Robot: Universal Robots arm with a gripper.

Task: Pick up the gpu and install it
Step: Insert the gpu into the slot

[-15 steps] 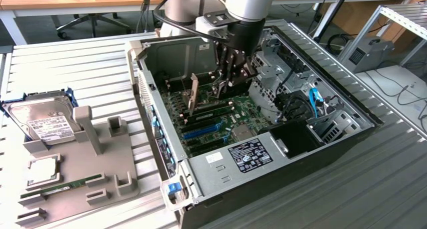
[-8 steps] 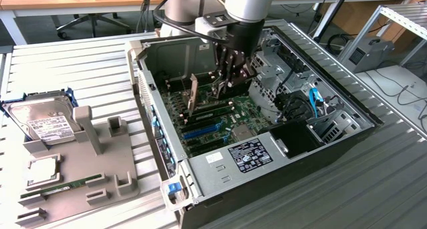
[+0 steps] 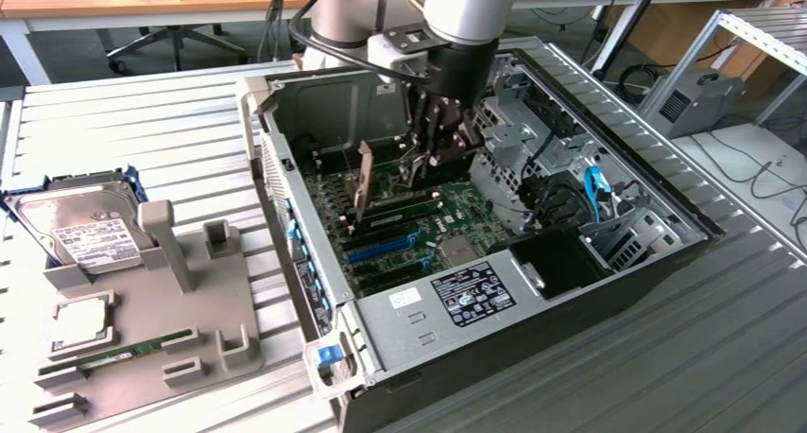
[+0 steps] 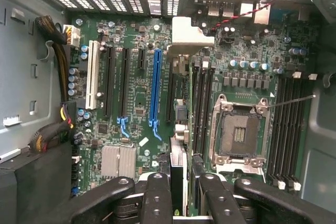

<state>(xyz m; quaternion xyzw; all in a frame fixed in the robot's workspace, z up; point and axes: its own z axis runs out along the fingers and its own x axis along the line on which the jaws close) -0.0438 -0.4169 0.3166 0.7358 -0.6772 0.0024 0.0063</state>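
The gpu (image 3: 376,176) stands on edge inside the open computer case (image 3: 630,253), just above the motherboard (image 3: 417,225). My gripper (image 3: 436,145) reaches down from above and is shut on its upper edge. In the wrist view the gpu (image 4: 179,145) appears edge-on between my fingers (image 4: 157,198), with its pale end bracket (image 4: 188,36) at the case's rear slots. It lines up with a black slot beside the long blue slot (image 4: 155,85). Whether its lower edge touches the slot I cannot tell.
The empty CPU socket (image 4: 239,129) and memory slots (image 4: 286,124) lie beside the card, and a cable bundle (image 4: 55,127) runs along the case wall. Outside the case, a grey fixture (image 3: 151,329) holds a hard drive (image 3: 82,230), a chip (image 3: 82,324) and a memory stick (image 3: 120,350).
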